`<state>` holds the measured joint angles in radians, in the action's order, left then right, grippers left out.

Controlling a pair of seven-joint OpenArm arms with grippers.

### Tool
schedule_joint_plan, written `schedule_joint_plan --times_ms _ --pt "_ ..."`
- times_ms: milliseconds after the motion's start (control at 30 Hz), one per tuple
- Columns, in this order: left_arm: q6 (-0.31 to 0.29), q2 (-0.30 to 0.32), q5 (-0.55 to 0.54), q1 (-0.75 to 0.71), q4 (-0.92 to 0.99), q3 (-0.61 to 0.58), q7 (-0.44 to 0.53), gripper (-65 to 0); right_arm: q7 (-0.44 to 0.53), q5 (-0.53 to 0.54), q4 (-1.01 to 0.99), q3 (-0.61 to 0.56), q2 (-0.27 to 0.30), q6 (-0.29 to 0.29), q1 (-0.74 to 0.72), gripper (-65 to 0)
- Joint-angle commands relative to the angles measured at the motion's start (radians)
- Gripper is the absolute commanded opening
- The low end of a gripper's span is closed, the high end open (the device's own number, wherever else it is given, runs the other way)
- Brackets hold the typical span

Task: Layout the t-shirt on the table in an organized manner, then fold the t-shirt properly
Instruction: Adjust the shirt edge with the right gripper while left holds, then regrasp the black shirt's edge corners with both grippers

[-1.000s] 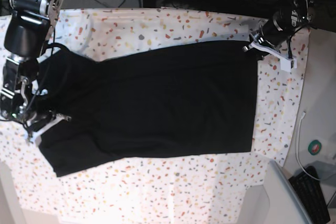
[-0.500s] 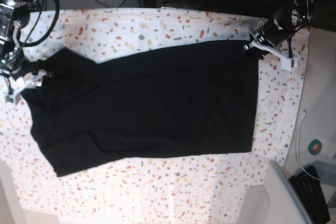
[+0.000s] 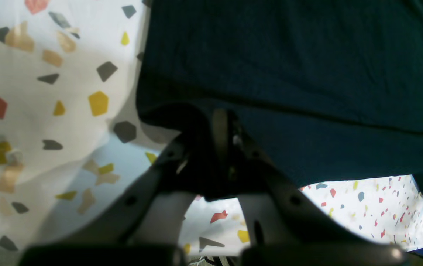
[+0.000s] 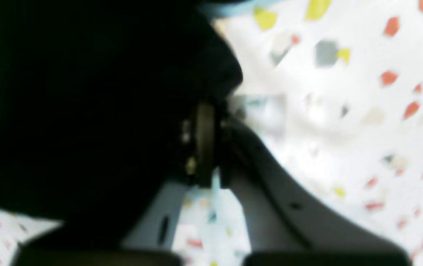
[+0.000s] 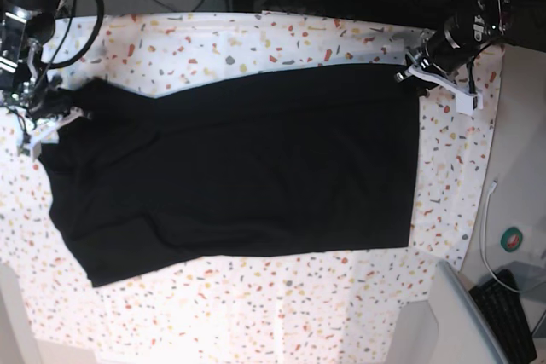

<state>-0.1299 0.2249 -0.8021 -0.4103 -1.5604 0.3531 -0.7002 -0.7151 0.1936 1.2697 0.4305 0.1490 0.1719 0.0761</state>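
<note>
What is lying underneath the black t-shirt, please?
The t-shirt lies on the table, whose speckled white cloth shows all around it. Anything beneath the fabric is covered.

Black t-shirt (image 5: pixel 239 168): spread flat across the middle of the table (image 5: pixel 256 313), long axis running 3 to 9 o'clock, straight hem edge at 3 o'clock.
Table covering: white, flecked red, orange, yellow and grey.
Right gripper (image 5: pixel 47 121): at 9 o'clock, on the shirt's upper corner there.
Left gripper (image 5: pixel 418 72): at 2 o'clock, at the shirt's upper hem corner.
Black keyboard (image 5: pixel 512 317): off the table at 4 o'clock.
Green round object (image 5: pixel 512 239): just above the keyboard.
</note>
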Motion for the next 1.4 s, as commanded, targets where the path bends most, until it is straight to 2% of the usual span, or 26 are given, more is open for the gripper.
schedule_joint_plan --times_ms 0,67,133,300,433,633,867,1067,1167,1233,1367 --pt "-0.004 0.014 -0.006 0.001 -0.018 0.005 0.014 -65.0 -0.005 0.016 0.064 0.023 -0.01 -0.001 0.037 -65.0" --pt "-0.004 0.011 0.053 0.001 -0.018 0.005 0.014 -65.0 -0.01 0.037 0.198 0.097 -0.052 -0.001 0.121 -65.0" --pt "-0.004 0.005 0.118 0.001 -0.019 0.005 0.014 -65.0 -0.028 0.039 0.305 0.118 -0.081 -0.001 0.186 -65.0" --pt "-0.006 -0.032 0.246 -0.031 -0.059 0.007 0.015 -65.0 -0.114 0.042 0.403 0.121 -0.088 -0.001 0.27 -65.0" --pt "-0.006 -0.057 0.329 -0.086 -0.168 0.017 0.015 -65.0 -0.127 0.042 0.45 0.121 -0.091 -0.001 0.337 -65.0" --pt "-0.006 -0.08 0.425 -0.112 -0.202 0.017 0.015 -65.0 -0.127 0.042 0.562 0.132 -0.141 -0.001 0.454 -65.0" --pt "-0.006 -0.101 0.536 -0.14 -0.203 0.007 0.132 -65.0 -0.127 0.042 0.655 0.129 -0.174 -0.001 0.515 -65.0" --pt "-0.001 -0.124 0.571 -0.163 -0.203 0.017 0.133 -65.0 -0.127 0.043 0.732 0.123 -0.21 0.001 0.534 -65.0" --pt "-0.001 -0.132 0.568 -0.166 -0.202 0.017 0.129 -65.0 -0.127 0.043 0.755 0.074 -0.223 0.058 0.548 -65.0" --pt "-0.001 -0.16 0.57 -0.167 -0.202 0.025 0.129 -65.0 -0.122 0.043 0.755 0.04 -0.225 0.09 0.546 -65.0" --pt "-0.001 -0.195 0.574 -0.154 -0.203 0.079 0.127 -65.0 -0.114 0.042 0.755 -0.025 -0.225 0.094 0.502 -65.0"
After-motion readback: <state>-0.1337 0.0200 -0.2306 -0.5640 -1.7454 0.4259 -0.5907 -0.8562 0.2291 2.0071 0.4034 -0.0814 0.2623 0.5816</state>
